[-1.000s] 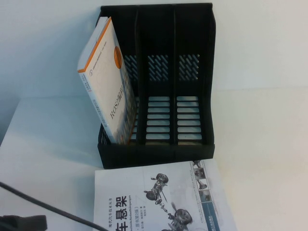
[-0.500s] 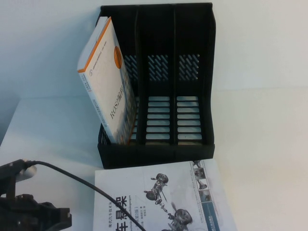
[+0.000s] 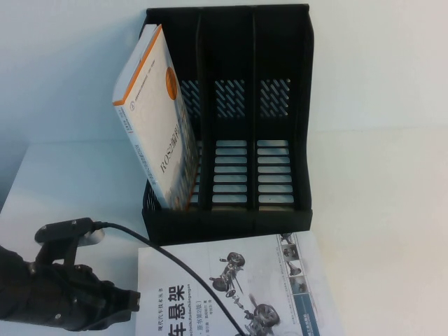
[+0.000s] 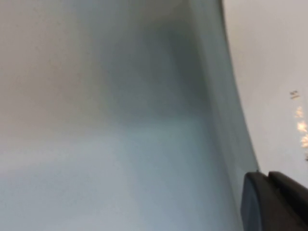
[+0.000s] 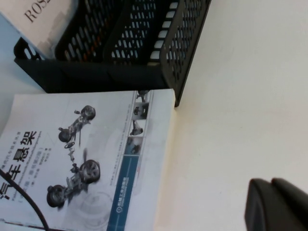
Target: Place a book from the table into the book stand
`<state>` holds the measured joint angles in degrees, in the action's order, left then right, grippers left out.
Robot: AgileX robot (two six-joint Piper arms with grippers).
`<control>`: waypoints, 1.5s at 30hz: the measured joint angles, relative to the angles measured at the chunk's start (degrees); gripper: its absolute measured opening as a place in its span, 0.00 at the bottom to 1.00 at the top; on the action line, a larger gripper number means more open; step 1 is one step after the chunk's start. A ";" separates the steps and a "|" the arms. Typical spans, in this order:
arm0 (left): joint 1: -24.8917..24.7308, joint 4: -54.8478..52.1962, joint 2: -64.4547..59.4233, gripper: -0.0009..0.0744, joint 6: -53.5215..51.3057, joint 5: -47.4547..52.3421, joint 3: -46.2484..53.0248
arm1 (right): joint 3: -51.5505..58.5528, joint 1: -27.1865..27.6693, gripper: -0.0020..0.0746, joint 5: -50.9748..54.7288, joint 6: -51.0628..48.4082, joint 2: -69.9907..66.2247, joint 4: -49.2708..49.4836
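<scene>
Claw states: left claw (image 3: 129, 302), low at the bench's near left, just beside the book's left edge, grip cannot be told; right claw (image 5: 276, 204), over bare bench right of the book, clenched empty. Book (image 3: 234, 290) lies flat on the bench (image 3: 378, 210), touching the front of the book stand (image 3: 227, 119). Thick white book (image 3: 155, 119) leans in the stand's left compartment; a black cable (image 3: 178, 269) crosses the flat book.

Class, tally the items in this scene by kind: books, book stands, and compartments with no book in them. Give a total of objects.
Books: 2 (the book flat on the table, white-and-orange book in the stand)
Book stands: 1
Empty compartments: 2
Total objects: 3
</scene>
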<state>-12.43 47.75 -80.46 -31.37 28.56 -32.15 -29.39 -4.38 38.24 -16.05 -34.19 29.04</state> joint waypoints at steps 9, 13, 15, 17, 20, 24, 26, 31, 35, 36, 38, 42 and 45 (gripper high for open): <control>0.00 -2.38 -5.05 0.01 2.11 2.47 -3.15 | 0.00 0.00 0.02 0.64 -0.39 0.00 0.34; 0.00 -2.60 -6.48 0.01 2.25 4.25 -5.48 | 0.00 0.00 0.02 0.64 -0.47 0.00 0.43; -0.26 -2.60 -6.47 0.01 2.47 5.05 -6.53 | 0.00 0.00 0.02 0.64 -0.47 0.00 0.56; -1.16 -2.60 -6.47 0.01 2.47 5.30 -7.59 | 0.00 0.00 0.02 0.64 -0.47 0.00 0.56; -3.53 -2.60 -6.47 0.01 2.47 5.19 -8.66 | 0.00 0.00 0.02 0.64 -0.47 0.00 0.78; -6.79 -2.60 -6.47 0.01 2.47 3.67 -9.14 | 0.00 0.00 0.02 0.64 -0.47 0.00 0.92; -7.74 -3.32 -6.47 0.01 2.47 3.35 -9.14 | 0.00 0.00 0.02 0.64 -0.47 0.00 1.02; -6.93 -11.10 -6.47 0.01 7.74 2.07 -9.22 | 0.00 0.00 0.02 0.72 -0.61 0.00 1.02; -5.61 -20.22 -6.50 0.01 15.68 2.31 -9.22 | 0.00 0.00 0.02 0.85 -0.73 0.00 1.02; -5.61 -21.87 -6.50 0.01 16.48 2.42 -9.22 | 0.00 0.00 0.02 0.88 -0.73 0.00 1.02; -5.61 -23.47 -6.50 0.01 17.58 2.61 -9.22 | 0.00 0.00 0.02 0.97 -0.73 0.00 1.02; -5.61 -23.33 -6.59 0.01 17.98 2.74 -9.22 | 0.00 0.00 0.02 1.09 -0.73 0.00 1.02; -5.61 -21.55 -6.59 0.01 17.67 3.54 -9.22 | 0.00 0.00 0.02 1.09 -0.73 0.00 1.02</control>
<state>-18.04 26.19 -87.06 -13.69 32.10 -41.36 -29.39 -4.38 39.33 -16.78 -34.19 30.06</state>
